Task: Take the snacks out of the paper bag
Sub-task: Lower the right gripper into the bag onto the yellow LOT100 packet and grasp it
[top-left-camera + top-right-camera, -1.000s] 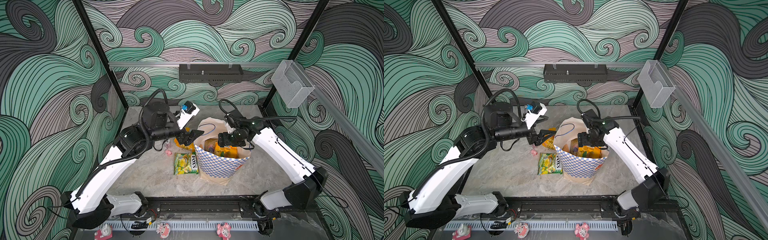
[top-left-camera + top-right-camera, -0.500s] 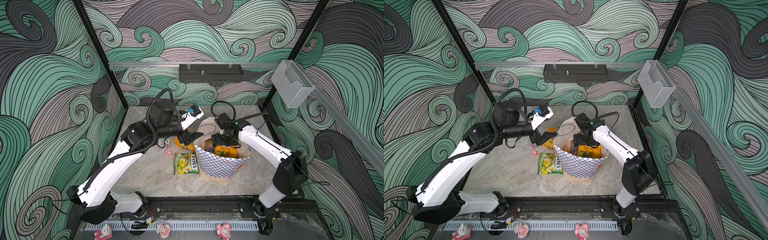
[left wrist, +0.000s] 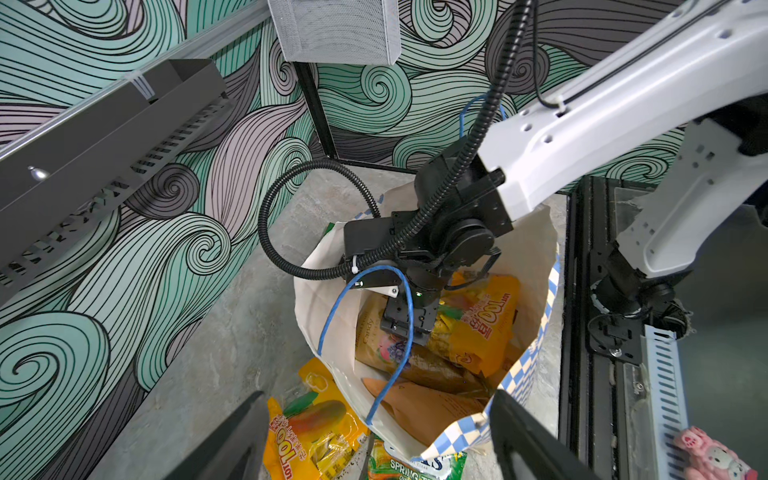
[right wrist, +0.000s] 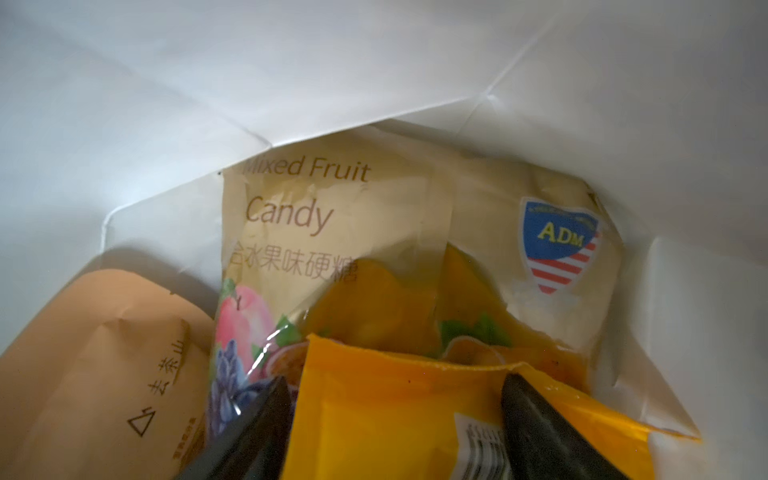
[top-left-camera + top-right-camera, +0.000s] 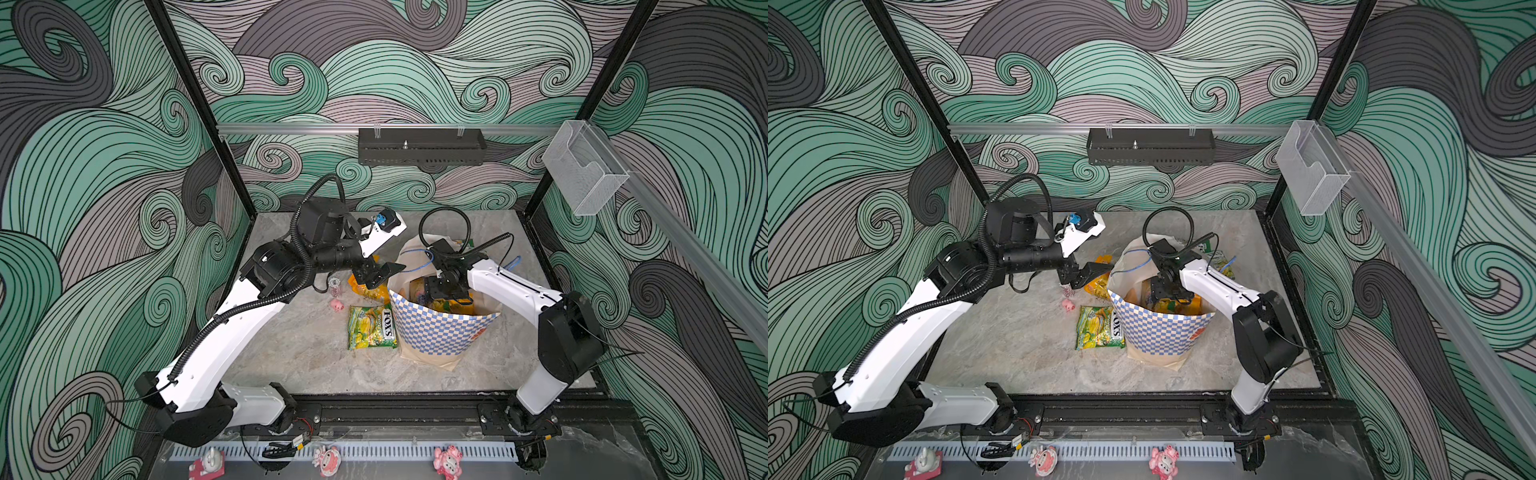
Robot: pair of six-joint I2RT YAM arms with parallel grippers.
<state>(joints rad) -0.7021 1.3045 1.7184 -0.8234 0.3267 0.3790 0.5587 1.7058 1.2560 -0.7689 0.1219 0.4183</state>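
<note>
1. The right gripper [image 4: 394,380] is reaching down inside the paper bag [image 5: 440,336], which is standing upright in the middle of the desk [image 5: 299,353]. Its fingers are spreading either side of the top edge of an orange-yellow packet [image 4: 374,436], not visibly pinching it.
2. The left gripper [image 3: 378,397] is hovering empty and spread just beside the bag's rim, above a mango-print packet [image 3: 307,432] lying on the desk.
3. A green-yellow FOX'S packet [image 5: 371,327] is lying flat just beside the bag's foot, already out.
4. Inside, a cream "Mixed Fruit Candy" packet [image 4: 332,232] and a tan-orange packet [image 4: 104,353] are leaning against the white wall.
5. The packets are looking light, crinkly and slippery. The sealed top edge is likely offering the firmest hold, and the thin paper walls are likely buckling if bumped.
6. The packets are hiding the bag's bottom, so the count inside is unclear. A blue cord handle [image 3: 326,328] is crossing the left wrist view, and something green behind the bag is too covered to name.
</note>
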